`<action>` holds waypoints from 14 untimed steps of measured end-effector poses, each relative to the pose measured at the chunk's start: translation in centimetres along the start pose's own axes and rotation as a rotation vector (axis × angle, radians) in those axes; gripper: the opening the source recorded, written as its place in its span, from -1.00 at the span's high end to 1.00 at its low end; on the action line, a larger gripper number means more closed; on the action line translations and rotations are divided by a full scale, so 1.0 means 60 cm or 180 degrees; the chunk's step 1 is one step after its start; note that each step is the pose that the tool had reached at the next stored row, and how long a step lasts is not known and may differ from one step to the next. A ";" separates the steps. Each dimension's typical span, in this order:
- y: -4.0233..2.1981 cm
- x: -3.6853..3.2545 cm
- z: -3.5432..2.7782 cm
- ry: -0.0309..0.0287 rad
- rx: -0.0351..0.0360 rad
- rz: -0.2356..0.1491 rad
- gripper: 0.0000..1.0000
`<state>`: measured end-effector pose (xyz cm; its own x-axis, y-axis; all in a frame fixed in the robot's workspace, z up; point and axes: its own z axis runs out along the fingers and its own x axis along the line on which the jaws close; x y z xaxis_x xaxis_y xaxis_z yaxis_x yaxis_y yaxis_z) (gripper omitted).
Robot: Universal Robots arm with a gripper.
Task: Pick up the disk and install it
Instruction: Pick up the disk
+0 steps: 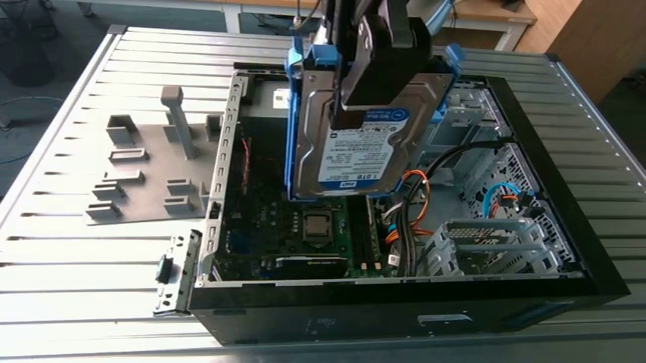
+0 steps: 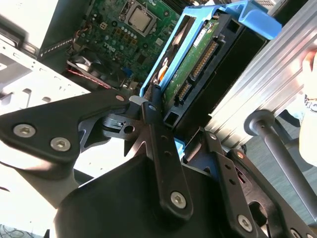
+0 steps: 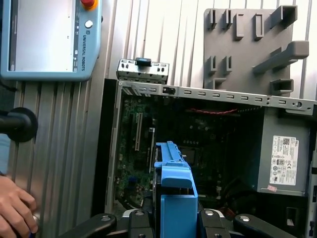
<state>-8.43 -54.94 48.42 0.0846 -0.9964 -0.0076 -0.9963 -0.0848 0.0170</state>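
Gripper [image 1: 368, 87] jaws are closed on the disk [image 1: 358, 151]: 1 finger presses flat on the labelled face and the other sits behind it, so the drive hangs on edge from the tool, clear of the parts below. This edge-on hold probably suits sliding it into a bay rather than laying it flat. In the second wrist view the disk [image 2: 195, 64] shows its connector end pointing back toward the gripper, just past the fingertips, with the blue bracket [image 2: 218, 15] framing it.

Beneath lies the open computer case [image 1: 404, 302]. Its motherboard [image 1: 302, 219] appears below the disk's lower edge. The silver drive cage [image 1: 495, 242] sits toward the exterior view's right, apart from the disk.

Farther off, a grey fixture plate [image 1: 151, 174] stands on the ribbed table [image 1: 60, 249]. In the first wrist view a person's hand [image 3: 15, 210] rests at the table's edge.
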 end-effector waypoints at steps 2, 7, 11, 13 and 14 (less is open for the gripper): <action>0.000 0.002 0.000 0.0000 0.0000 0.0000 0.26; -0.002 0.008 0.000 0.0000 0.0000 0.0000 0.26; -0.003 0.012 0.000 0.0000 0.0000 0.0000 0.26; -0.004 0.015 0.000 0.0000 0.0000 0.0000 0.26; -0.004 0.016 0.000 0.0000 0.0000 0.0000 0.26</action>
<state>-8.11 -55.87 48.39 0.0846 -0.9964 -0.0076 -0.9963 -0.0847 0.0170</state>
